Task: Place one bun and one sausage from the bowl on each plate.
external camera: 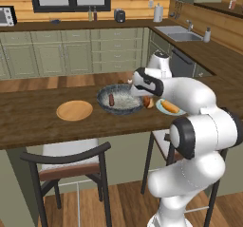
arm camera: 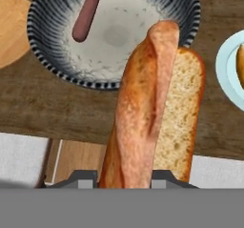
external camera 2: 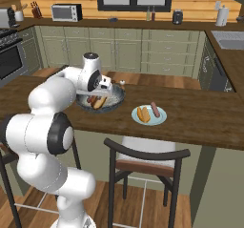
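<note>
Your gripper (arm camera: 125, 181) clamped on a long split golden bun (arm camera: 152, 112), above the speckle-rimmed dark bowl (arm camera: 47, 46), one smooth reddish sausage (arm camera: 86, 15) inside, near the wooden counter's (arm camera: 57, 108) front edge.

Left base view: camera sits behind and left of the arm, raised, facing forward and down across the wooden counter (external camera: 42, 126) toward the far cabinets and sink. Mid range.

Right base view: mirror position, behind and right of the arm, same downward tilt, microwave and stove to its left.

Shared by both: the bowl (external camera: 105, 94), the pale blue-green plate (external camera 2: 162, 117), a chair in front of the counter.

Hand view: looks straight down along the gripper (arm camera: 125, 180), very near; the bun (arm camera: 152, 112) crosses the centre, with bowl rim, tan wood plate (arm camera: 12, 29) and counter beneath.
</note>
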Robot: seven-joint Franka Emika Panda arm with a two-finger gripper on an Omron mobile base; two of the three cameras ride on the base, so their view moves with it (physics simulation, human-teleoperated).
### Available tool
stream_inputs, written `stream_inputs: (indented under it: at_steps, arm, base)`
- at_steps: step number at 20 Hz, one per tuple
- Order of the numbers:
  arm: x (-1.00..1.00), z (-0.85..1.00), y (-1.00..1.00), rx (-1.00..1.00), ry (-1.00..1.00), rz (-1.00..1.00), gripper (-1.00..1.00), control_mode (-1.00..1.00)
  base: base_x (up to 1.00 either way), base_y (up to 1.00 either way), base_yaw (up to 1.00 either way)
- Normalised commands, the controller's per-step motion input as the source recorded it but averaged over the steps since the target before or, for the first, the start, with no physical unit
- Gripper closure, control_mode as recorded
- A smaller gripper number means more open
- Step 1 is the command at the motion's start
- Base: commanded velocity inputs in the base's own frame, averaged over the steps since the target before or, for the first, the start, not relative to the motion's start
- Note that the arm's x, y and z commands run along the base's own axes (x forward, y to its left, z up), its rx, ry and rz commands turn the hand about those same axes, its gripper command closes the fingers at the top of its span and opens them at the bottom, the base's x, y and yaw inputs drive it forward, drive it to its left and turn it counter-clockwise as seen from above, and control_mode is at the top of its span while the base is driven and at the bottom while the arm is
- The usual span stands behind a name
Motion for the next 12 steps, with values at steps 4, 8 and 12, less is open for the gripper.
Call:
stream_inputs:
  at_steps: [4,8,12]
  arm:
    - [-0.03,0.18,-0.09,0.00,0.00,0.00,1.00,-1.00]
    - [-0.02,0.02,0.00,0.00,0.00,0.00,1.00,-1.00]
    - [-0.04,0.00,0.00,0.00,0.00,0.00,1.00,1.00]
  base:
    - [0.00,0.00,0.00]
    - [0.00,0.00,0.00]
    - [-0.04,0.03,0.00]
